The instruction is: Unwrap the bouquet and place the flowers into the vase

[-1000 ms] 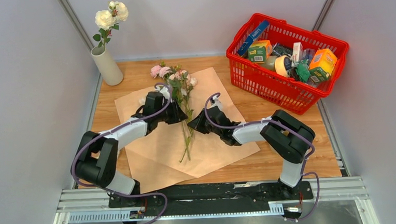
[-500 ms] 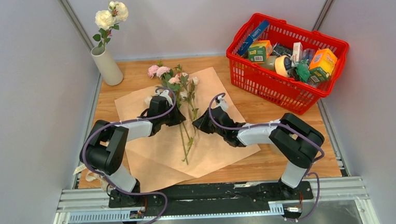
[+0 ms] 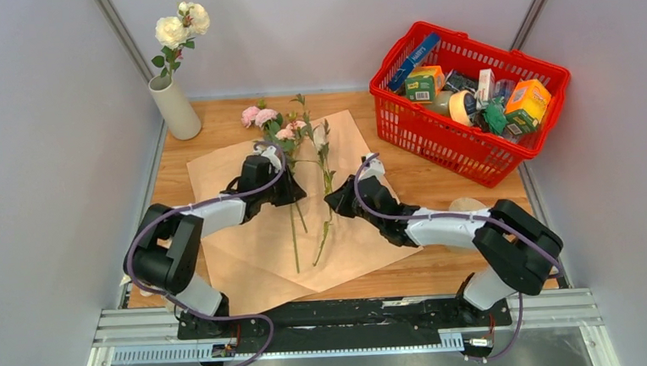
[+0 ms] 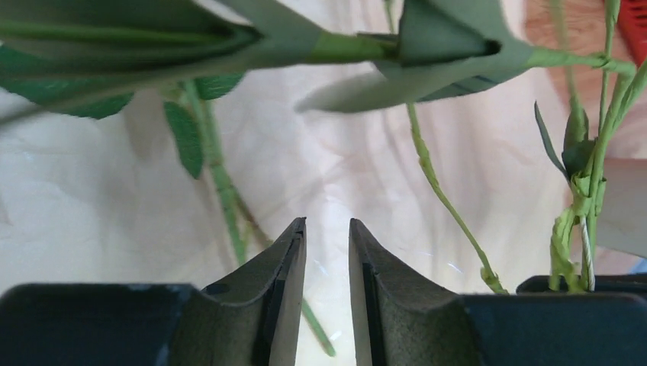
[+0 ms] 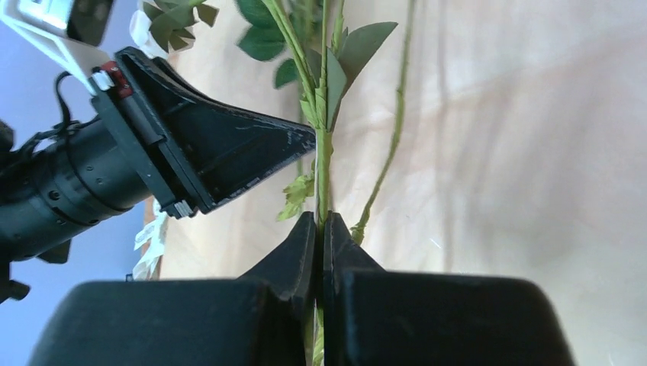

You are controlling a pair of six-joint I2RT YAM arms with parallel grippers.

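- the wrapping paper point(image 3: 247, 238) lies opened flat on the wooden table point(image 3: 223, 125), peach-tan side up, so the unwrapping looks finished and the work now seems to be sorting stems.
- the flowers point(image 3: 286, 133) lie loose on the sheet between the two arms, pink heads toward the far edge and the long stems running back toward the robot.
- the right gripper point(image 3: 336, 201) has its fingers pressed together on one green stem point(image 5: 323, 152), pinched low on the bare part beneath the leaves, likely so the bloom can go up and into a narrow opening without being crushed.
- the held stem angles away from its neighbours in the overhead view, which suggests it is being drawn clear of the bunch.
- the left gripper point(image 3: 295, 191) sits just beside the other stems; its wrist view shows the fingers point(image 4: 290, 252) a little apart with only paper and the end of a stem beyond them showing through the gap, so it grips nothing. it appears placed to keep the rest of the bunch from following.
- the vase point(image 3: 175, 107) stands upright at the far left corner, well apart from both grippers, with cream roses point(image 3: 181, 24) already in it.
- a red basket point(image 3: 436, 138) of groceries stands at the far right, outside the job.
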